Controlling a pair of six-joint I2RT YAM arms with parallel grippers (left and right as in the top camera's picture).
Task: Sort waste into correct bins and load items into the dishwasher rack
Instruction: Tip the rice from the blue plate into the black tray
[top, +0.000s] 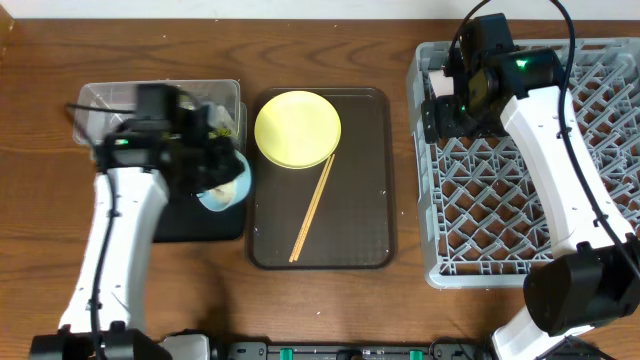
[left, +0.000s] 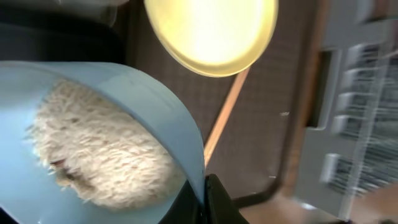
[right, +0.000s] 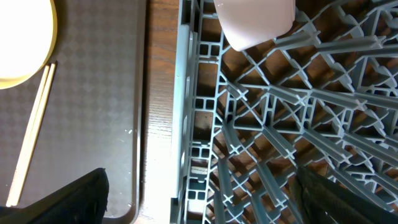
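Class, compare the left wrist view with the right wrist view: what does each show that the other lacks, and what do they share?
Only the left wrist view: the tilted pale blue bowl with white rice inside, its rim pinched by the left gripper.
Only the right wrist view: a white vessel sitting in the grey rack, and the right gripper open with nothing between its fingers.
Both: the yellow plate, the wooden chopsticks, the brown tray, and the rack, blurred in the left wrist view.
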